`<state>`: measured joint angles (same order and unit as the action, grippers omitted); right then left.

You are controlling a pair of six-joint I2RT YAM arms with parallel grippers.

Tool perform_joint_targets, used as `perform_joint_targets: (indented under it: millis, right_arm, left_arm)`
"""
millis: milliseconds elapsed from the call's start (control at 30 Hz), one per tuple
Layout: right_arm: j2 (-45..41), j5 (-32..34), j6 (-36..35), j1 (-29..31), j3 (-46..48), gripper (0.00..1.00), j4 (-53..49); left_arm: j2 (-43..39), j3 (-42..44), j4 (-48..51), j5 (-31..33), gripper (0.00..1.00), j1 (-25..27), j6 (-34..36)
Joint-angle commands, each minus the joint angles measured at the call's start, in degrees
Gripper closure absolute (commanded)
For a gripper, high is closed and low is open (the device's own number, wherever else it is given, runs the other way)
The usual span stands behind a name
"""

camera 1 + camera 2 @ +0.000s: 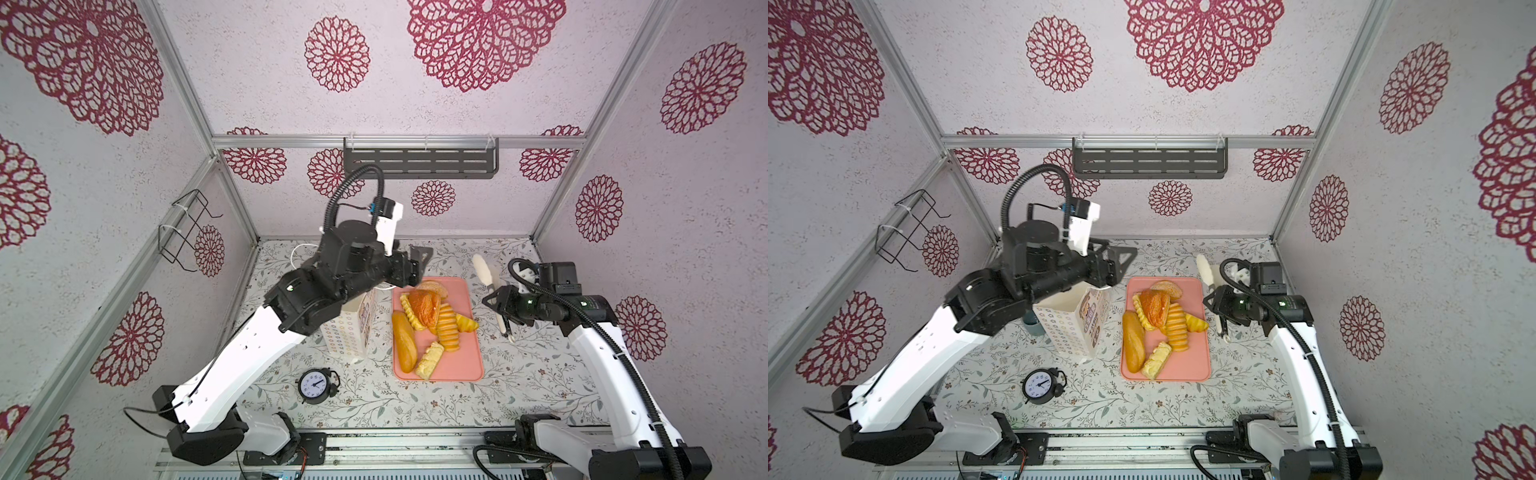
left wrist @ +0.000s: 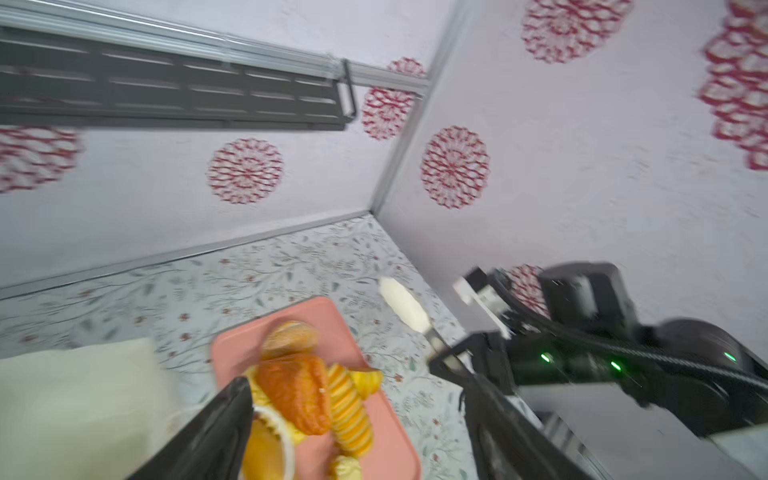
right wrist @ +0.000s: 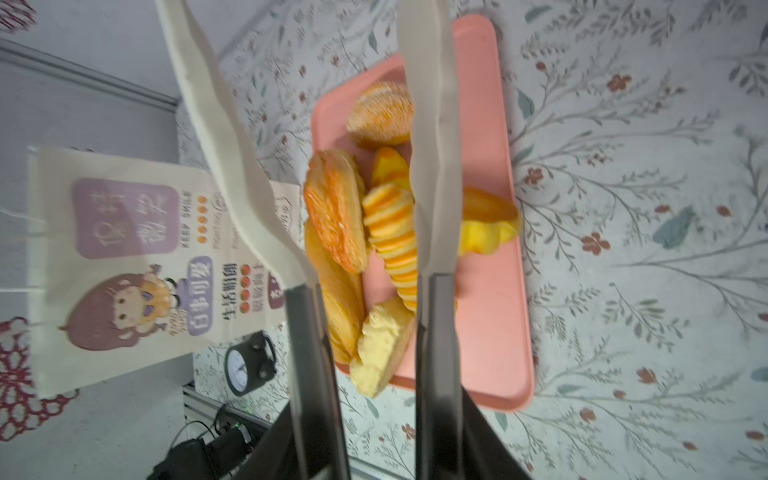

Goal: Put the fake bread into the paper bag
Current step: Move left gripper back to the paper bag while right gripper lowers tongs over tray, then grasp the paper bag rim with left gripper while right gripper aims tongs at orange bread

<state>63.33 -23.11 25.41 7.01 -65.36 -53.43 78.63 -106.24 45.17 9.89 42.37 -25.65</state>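
1. Nearest on the pink tray, the long loaf and pale slab lie beside the heap; I'd grip one across its middle first.
2. The right gripper pinches the tongs, just beside the tray.
3. The paper bag stands upright left of the tray. The left gripper hangs spread and empty above its far side.
4. The fake bread looks glossy, golden to orange-brown, with ridged rolls overlapping and the round bun farthest.

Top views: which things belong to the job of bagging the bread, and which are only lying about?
Job: fake bread, paper bag, pink tray, tongs.
Lying about: alarm clock, wall shelf, wire rack.
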Motion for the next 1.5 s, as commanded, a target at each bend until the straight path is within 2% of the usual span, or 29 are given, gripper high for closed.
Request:
perform_joint_targets:
  millis: [0,233,567,800,1033,1333,1467]
  right_arm:
    - [-1.87,3.96,-3.13,3.26,-1.65,0.54,-5.64]
    - [-1.12,6.09,-3.03,7.13,-2.54,0.52,-10.47]
    - [2.08,7.71,-2.65,9.24,-6.37,0.49,-12.49]
    - [4.21,8.89,-2.54,10.56,-7.85,0.48,-12.31]
    - [7.43,8.41,-3.04,12.18,-9.91,0.48,-11.91]
    - [13.0,8.18,-4.31,14.26,-12.3,0.49,-11.05]
    - [15.27,7.45,-4.97,14.44,-13.03,0.53,-9.73]
  left_arm:
    - [-1.93,0.63,9.55,2.39,0.18,-7.26,0.48]
    - [-7.43,3.86,11.36,1.41,0.14,-18.46,0.77]
    - [-11.24,10.5,10.79,-3.35,0.14,-29.53,0.98]
    - [-14.05,14.86,8.83,-12.83,0.14,-39.76,-0.62]
    - [-15.73,18.86,7.04,-18.9,0.13,-45.43,-2.34]
    - [-16.94,28.18,-0.39,-34.89,0.1,-55.17,-8.94]
    - [-17.15,31.74,-3.19,-38.79,0.11,-56.44,-11.33]
